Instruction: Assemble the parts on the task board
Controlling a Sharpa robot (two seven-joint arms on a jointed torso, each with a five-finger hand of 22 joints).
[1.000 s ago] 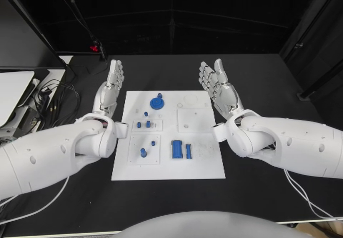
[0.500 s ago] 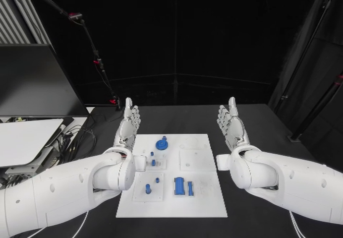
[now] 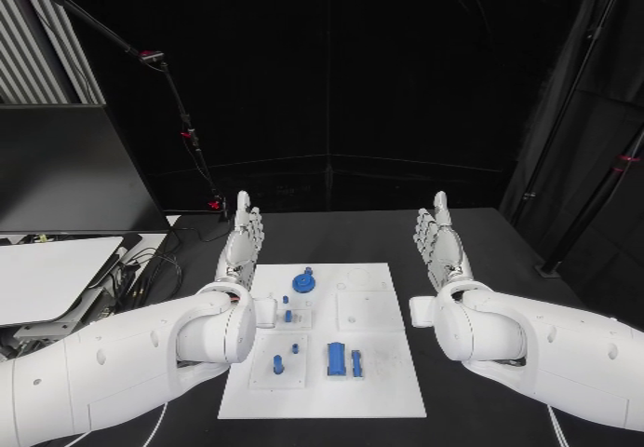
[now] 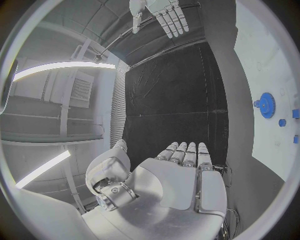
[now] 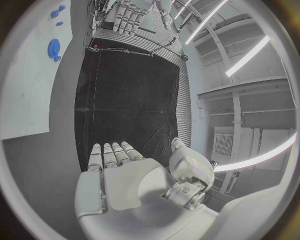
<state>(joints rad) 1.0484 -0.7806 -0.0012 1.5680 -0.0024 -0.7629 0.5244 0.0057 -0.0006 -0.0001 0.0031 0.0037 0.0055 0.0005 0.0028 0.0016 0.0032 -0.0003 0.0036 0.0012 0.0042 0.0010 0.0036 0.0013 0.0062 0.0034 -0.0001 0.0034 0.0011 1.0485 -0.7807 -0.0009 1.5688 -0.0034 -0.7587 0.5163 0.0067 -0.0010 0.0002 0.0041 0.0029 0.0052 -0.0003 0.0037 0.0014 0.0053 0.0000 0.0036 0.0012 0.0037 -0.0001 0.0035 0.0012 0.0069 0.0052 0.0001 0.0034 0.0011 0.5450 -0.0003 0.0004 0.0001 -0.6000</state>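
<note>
The white task board (image 3: 322,396) lies in the middle of the black table. On it are a blue gear (image 3: 303,277) near the far edge, small blue pegs (image 3: 286,309), a blue peg piece (image 3: 278,361) and two blue blocks (image 3: 336,357) nearer me. My left hand (image 3: 242,237) is raised flat beside the board's far left corner, fingers straight, holding nothing. My right hand (image 3: 437,240) mirrors it at the far right corner, also holding nothing. The left wrist view shows my left hand (image 4: 181,175), the gear (image 4: 267,105) and the right hand (image 4: 159,12). In the right wrist view are my right hand (image 5: 119,175) and the gear (image 5: 54,48).
A white flat device (image 3: 47,270) and loose cables (image 3: 148,265) lie off the table's left side. A thin stand with red lights (image 3: 181,116) rises behind the far left corner. Black table surface stretches beyond the board and to its right.
The head camera has tilted upward, so the whole picture has shifted down. Both hands stay flat at the board's far corners; the parts have not moved.
</note>
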